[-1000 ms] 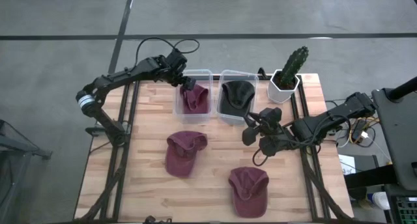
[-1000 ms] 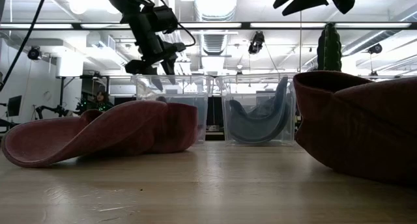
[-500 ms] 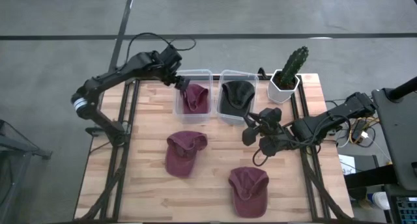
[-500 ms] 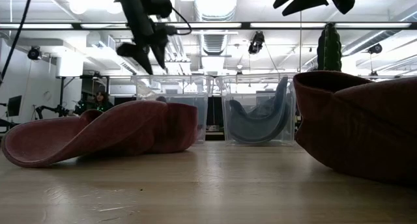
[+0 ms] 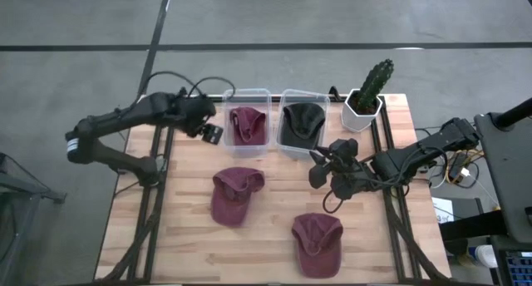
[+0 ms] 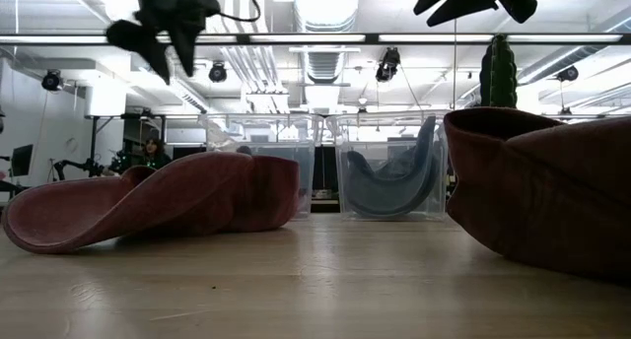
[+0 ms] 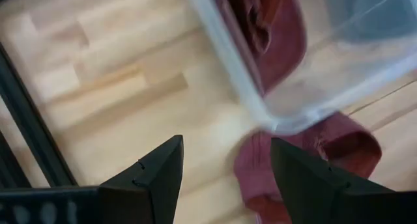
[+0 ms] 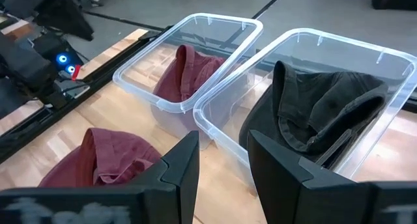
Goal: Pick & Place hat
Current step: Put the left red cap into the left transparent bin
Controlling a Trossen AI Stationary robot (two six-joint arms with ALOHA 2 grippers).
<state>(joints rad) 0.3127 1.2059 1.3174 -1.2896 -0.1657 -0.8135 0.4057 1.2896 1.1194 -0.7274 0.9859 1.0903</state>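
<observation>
High view first: we find no brand, label or readable writing on any hat or bin. On the wooden surface point(image 5: 183, 236) two clear bins sit side by side at the far edge. The left bin point(image 5: 247, 93) holds a maroon hat point(image 5: 248, 125); the right bin point(image 5: 302, 95) holds a dark hat point(image 5: 301, 125). Two more maroon hats lie loose on the surface: one point(image 5: 234, 194) near the middle in front of the bins, another point(image 5: 317, 241) toward the near edge. A potted cactus point(image 5: 368, 95) stands at the far right corner, just beside the right bin.

We see the left tool point(image 5: 209, 133) above the surface just left of the left bin, its fingers spread apart with nothing between them. The right tool point(image 5: 318, 165) hangs in front of the right bin; its fingers stand partly apart and hold nothing.

From table height, the near maroon hat point(image 6: 537, 196) is cut off at the picture's right and hides part of the surface behind it, while the middle hat point(image 6: 158, 201) covers the lower part of the left bin. The left wrist picture is smeared, but we still make out a bin corner and maroon cloth. A person point(image 6: 153, 150) sits far back in the room, too small to describe.
</observation>
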